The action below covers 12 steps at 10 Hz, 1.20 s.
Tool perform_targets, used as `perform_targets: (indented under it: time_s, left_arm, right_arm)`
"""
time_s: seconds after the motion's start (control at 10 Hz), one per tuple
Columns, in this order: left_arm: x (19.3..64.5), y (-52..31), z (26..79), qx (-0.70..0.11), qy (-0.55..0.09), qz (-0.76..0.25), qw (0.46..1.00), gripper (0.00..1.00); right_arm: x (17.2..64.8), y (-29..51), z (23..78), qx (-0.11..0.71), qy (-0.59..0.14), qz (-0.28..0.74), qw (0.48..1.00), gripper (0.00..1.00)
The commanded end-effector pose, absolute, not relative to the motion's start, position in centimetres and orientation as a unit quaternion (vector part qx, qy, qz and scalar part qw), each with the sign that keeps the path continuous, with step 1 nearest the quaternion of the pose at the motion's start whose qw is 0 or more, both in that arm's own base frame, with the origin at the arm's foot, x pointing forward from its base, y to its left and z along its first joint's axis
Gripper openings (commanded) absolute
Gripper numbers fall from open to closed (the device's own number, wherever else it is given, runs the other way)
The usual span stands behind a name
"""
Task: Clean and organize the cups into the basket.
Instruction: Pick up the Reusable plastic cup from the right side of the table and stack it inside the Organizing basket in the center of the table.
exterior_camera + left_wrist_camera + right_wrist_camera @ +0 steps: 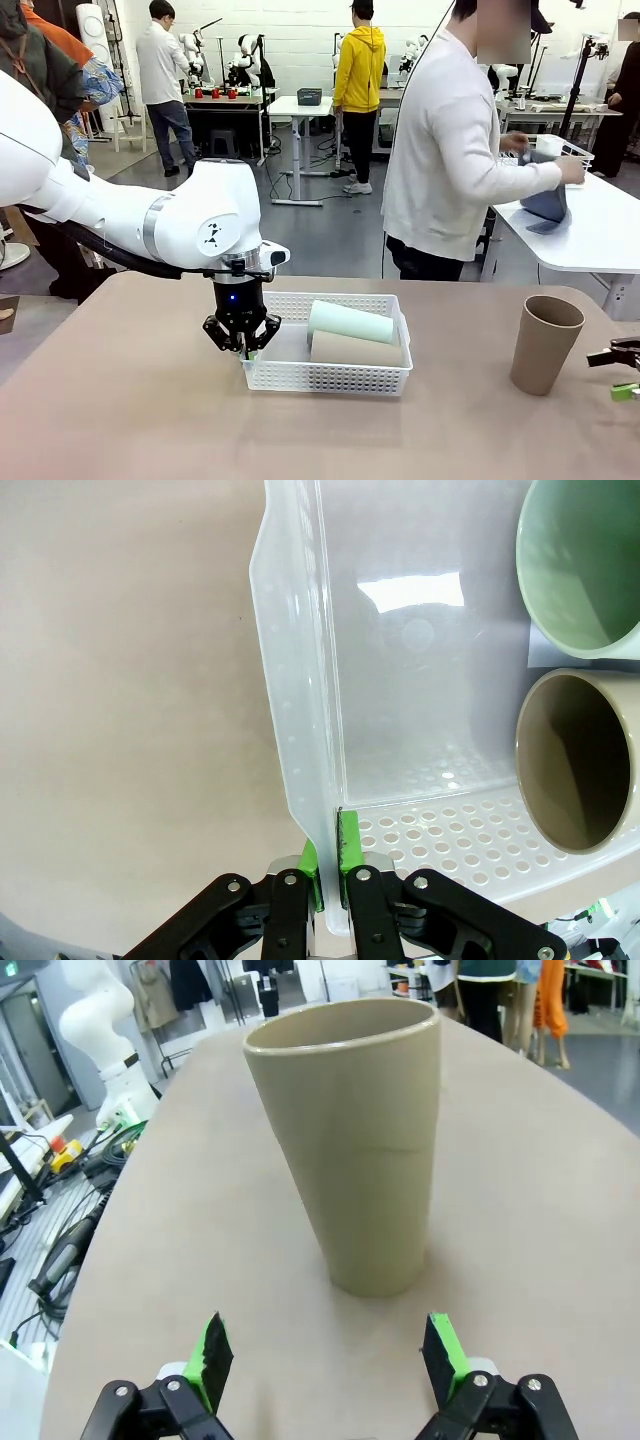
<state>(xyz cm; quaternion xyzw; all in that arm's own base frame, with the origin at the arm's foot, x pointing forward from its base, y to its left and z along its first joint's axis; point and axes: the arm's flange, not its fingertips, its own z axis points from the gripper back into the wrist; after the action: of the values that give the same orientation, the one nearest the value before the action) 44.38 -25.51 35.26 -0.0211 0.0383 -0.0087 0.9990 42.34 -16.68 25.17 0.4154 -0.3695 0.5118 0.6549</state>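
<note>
The worktop (120,400) is flat and light brown. Behind it is a big room with a grey floor (320,230), more tables, and people standing about, one in a yellow top (358,70). A person in a white top (440,150) stands at the far side, turned away to a white table (600,235).

A white basket (330,378) with small holes sits in the middle of the worktop. Two cups lie on their sides in it, close together. The mint green cup (350,322) is at the back and the lying tan cup (355,350) is in front. The standing tan cup (545,345) is upright on the worktop, well to the right of the basket.

The left tool (243,345) points down at the basket's near left corner. From the front, its fingertips are hard to make out against the white wall. The left wrist camera shows more. There, the green pads are pinched tight on the thin basket wall, one on each side. It looks into the open mouths of the two lying cups, and its edge cuts both off.

The right tool (620,372) is cut off by the front picture's right edge, near the standing tan cup. The right wrist camera shows its fingers wide apart and holding nothing. The cup is just ahead of them and not touching.
</note>
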Motion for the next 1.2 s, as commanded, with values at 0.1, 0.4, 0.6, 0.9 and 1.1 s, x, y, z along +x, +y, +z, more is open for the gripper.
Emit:
perform_targets:
  time_s: [0.1, 0.4, 0.6, 0.9, 1.1]
  left_arm:
    - [44.3, -25.6, 35.4, -0.02, 0.04, -0.009, 0.999, 0.0]
    - [44.3, -25.6, 35.4, -0.02, 0.04, -0.009, 0.999, 0.0]
    - [44.3, -25.6, 35.4, -0.02, 0.04, -0.009, 0.999, 0.0]
    - [44.3, -25.6, 35.4, -0.02, 0.04, -0.009, 0.999, 0.0]
    - [44.3, -25.6, 35.4, -0.02, 0.04, -0.009, 0.999, 0.0]
  right_arm:
    - [43.4, -14.4, 25.1, 0.41, -0.389, 0.527, 0.635, 1.0]
    - [44.7, -13.3, 24.4, 0.387, -0.404, 0.526, 0.64, 1.0]
    - [45.6, -12.8, 24.3, 0.378, -0.413, 0.524, 0.642, 1.0]
    - [46.1, -11.9, 24.1, 0.387, -0.413, 0.524, 0.637, 1.0]
    - [46.2, -10.9, 24.1, 0.396, -0.412, 0.527, 0.629, 1.0]
